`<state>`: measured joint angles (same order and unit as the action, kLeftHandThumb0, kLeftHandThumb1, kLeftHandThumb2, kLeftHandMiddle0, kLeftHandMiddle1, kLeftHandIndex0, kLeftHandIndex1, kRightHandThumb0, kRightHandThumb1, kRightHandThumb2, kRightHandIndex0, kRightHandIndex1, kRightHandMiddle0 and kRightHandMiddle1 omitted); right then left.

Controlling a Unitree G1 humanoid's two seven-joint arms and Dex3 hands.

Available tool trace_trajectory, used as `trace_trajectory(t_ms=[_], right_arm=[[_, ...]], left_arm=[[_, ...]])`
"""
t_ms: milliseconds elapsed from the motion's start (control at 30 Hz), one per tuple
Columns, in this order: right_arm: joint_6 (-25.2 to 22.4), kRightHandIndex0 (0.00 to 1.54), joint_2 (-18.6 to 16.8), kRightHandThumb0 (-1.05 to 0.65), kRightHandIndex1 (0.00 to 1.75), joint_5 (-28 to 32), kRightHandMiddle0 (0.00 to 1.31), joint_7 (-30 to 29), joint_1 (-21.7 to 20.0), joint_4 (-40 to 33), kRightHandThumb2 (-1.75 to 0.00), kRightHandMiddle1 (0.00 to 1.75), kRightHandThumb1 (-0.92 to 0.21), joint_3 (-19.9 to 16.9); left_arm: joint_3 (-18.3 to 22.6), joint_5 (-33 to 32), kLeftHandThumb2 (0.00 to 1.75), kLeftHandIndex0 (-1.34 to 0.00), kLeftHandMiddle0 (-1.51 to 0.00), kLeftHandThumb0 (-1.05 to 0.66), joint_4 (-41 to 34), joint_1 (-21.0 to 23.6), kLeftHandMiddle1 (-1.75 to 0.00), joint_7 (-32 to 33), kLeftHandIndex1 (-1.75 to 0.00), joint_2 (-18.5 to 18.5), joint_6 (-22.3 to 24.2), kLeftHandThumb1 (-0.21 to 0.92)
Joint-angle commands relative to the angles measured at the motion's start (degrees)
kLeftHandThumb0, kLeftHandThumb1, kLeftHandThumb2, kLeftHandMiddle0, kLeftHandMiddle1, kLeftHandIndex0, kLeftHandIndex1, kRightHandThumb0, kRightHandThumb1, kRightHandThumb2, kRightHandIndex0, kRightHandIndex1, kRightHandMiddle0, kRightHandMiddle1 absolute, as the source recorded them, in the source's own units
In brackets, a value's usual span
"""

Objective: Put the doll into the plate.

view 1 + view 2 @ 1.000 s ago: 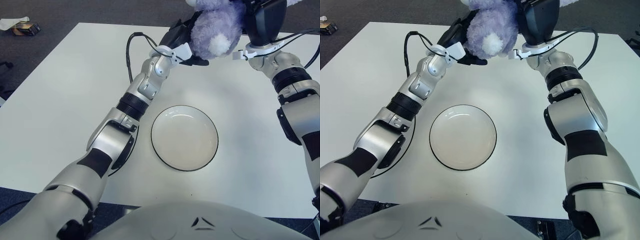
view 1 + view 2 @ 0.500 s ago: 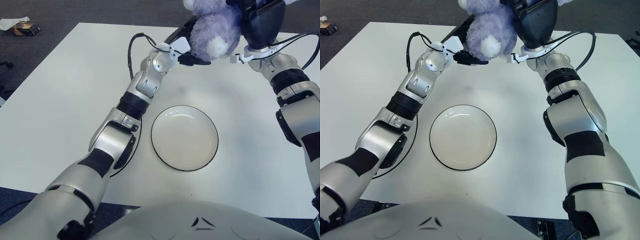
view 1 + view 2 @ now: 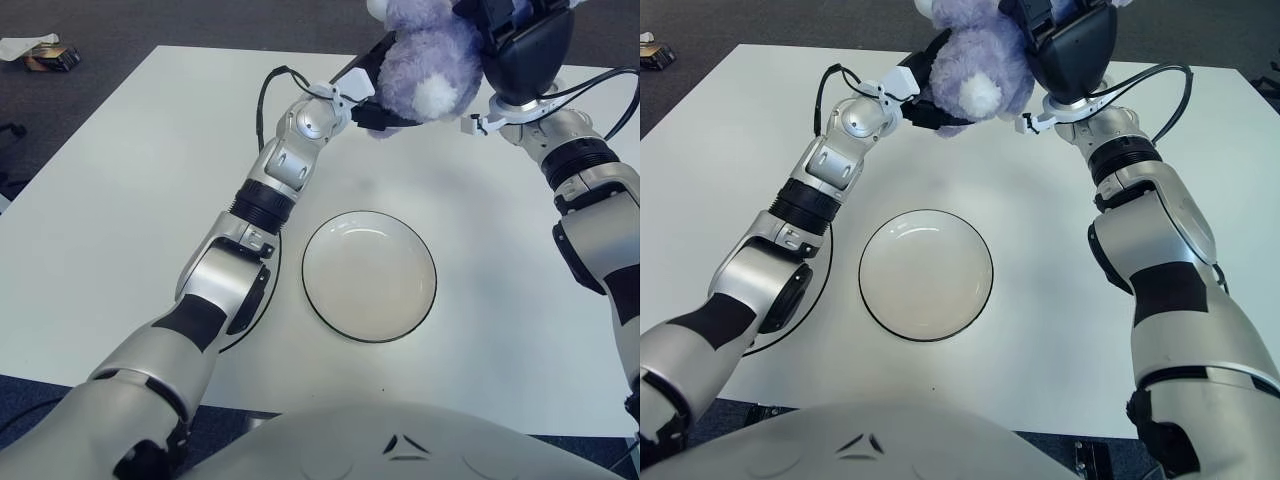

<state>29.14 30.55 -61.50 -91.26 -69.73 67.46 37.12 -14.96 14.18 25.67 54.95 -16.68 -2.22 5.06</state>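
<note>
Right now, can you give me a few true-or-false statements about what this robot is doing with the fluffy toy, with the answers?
1. The doll is purple with a white patch. True.
2. The doll already lies in the plate. False: it is held up above the far side of the table, and the plate holds nothing.
3. Both the left hand and the right hand are on the doll. True.
4. The plate is square and blue. False: it is round and white with a dark rim.
5. The plate sits nearer the robot than the doll. True.
</note>
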Motion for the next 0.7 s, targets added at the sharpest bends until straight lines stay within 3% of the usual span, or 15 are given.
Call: trace_trajectory(t_ms=[0, 67, 233, 433, 667], right_arm=[[0.08, 0.67, -0.20, 0.00, 1.71, -0.37, 0.41, -1.24, -1.16, -0.75, -1.38, 1.75, -0.26, 0.27], [-0.21, 0.67, -0.10, 0.00, 1.71, -0.53, 0.41, -1.24, -1.07, -0.93, -1.38, 1.75, -0.27, 0.33], [-2.28, 0.66, 0.21, 0.00, 1.72, -1.60, 0.41, -1.24, -0.37, -2.47, -1.38, 1.75, -0.27, -0.17], [-3.83, 0.67, 0.46, 0.00, 1.72, -2.63, 0.42, -1.24, 0.40, -4.24, -1.39, 1.75, -0.26, -0.80], [-4.59, 0.68, 0.70, 0.00, 1.72, -4.36, 0.43, -1.24, 1.50, -6.06, -1.41, 1.75, -0.24, -1.82]], left_arm=[[-0.16, -0.29, 0.41, -0.14, -0.53, -0.98, -0.97, 1.66, -1.74, -1.15, -1.73, 0.55, 2.85, 0.92], [0.20, -0.35, 0.43, -0.24, -0.62, -0.88, -1.22, 1.78, -1.75, -0.66, -1.74, 1.00, 4.86, 0.89], [2.98, -2.32, 1.05, -0.48, -0.86, -0.52, -2.62, 1.49, -1.75, 2.29, -1.75, 3.64, 10.82, 0.50], [6.45, -4.86, 1.25, -0.57, -1.03, -0.47, -4.10, 1.33, -1.75, 5.33, -1.75, 6.46, 16.34, 0.36], [8.89, -6.97, 1.33, -0.62, -1.12, -0.47, -3.57, 2.58, -1.75, 7.03, -1.75, 7.80, 21.05, 0.30]])
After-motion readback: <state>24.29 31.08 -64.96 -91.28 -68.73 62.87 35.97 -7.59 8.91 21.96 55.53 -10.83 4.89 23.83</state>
